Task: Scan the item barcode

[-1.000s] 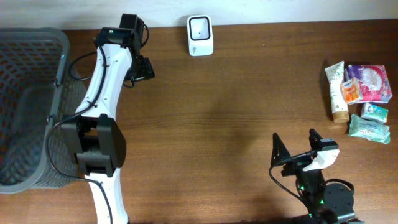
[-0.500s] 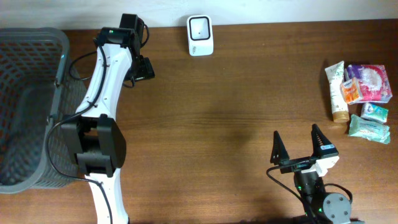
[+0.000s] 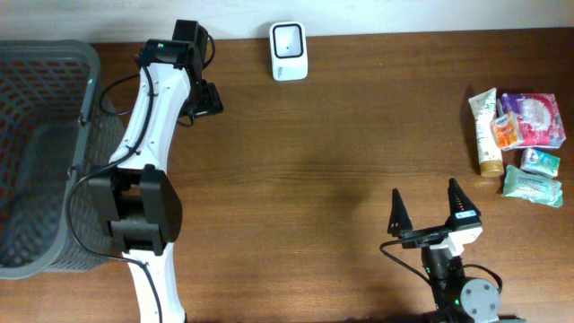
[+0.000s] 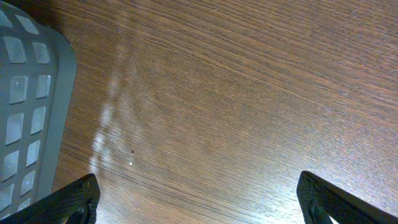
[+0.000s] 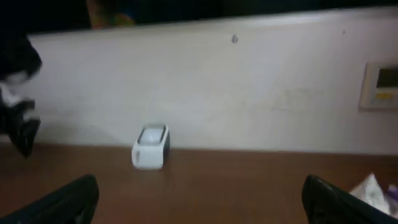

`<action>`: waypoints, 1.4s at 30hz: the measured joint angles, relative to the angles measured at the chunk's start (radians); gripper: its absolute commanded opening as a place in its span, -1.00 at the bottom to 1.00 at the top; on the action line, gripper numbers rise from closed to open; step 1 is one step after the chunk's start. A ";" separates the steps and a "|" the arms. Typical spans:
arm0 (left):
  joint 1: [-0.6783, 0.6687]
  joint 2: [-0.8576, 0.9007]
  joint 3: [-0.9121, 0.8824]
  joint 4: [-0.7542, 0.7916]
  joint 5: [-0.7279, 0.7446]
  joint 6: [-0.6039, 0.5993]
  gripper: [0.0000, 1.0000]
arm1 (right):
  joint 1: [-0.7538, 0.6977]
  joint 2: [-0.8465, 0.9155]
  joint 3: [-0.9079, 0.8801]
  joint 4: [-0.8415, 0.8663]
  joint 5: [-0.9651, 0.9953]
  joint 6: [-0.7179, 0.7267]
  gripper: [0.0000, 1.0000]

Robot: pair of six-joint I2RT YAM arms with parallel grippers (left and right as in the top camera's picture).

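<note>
Arms, left: the white left arm rises from its base by the near edge of the bench (image 3: 314,161) and stretches towards the far left corner, its wrist folded over just beside the grey basket (image 3: 36,99). The left gripper (image 4: 199,204) looks down on bare wood. Its two black fingertips (image 4: 74,200) sit at opposite lower corners of the wrist view, so the jaws are released and hold nothing.

Arms, right: the right gripper (image 3: 424,196) is held well above the bench near the near edge, towards the right corner, and points at the far edge. Its jaws are spread wide and empty. The wrist camera looks level across the bench.

Task items: a cluster lies at the right edge, well apart from both grippers. It comprises a cream tube (image 3: 485,132), a pink and purple packet (image 3: 531,118) and two teal packets (image 3: 533,186). The white scanner (image 3: 289,51) stands at the far edge, at the centre.

Surface and room: the bench is dark brown wood with visible grain. Behind it runs a plain pale wall (image 5: 249,93), which carries a small panel (image 5: 380,85) at the right.
</note>
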 measured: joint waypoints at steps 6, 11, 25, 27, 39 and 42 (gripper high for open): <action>0.000 0.000 0.000 0.000 0.000 0.000 0.98 | -0.032 0.000 -0.004 -0.244 -0.001 0.002 0.97; 0.000 0.000 0.000 0.000 0.000 0.000 0.98 | -0.059 0.000 -0.004 -0.244 -0.001 0.004 0.97; 0.000 0.000 0.000 0.000 0.000 0.000 0.98 | -0.059 0.000 -0.004 -0.244 -0.001 0.005 0.97; 0.000 0.000 0.000 0.000 0.000 0.000 0.98 | -0.059 0.000 -0.004 -0.244 -0.001 0.005 0.97; 0.000 0.000 0.000 0.000 0.000 0.000 0.98 | -0.059 0.000 -0.004 -0.244 -0.001 0.005 0.97; 0.000 0.000 0.000 0.000 0.000 0.000 0.98 | -0.059 0.000 -0.004 -0.244 -0.001 0.005 0.97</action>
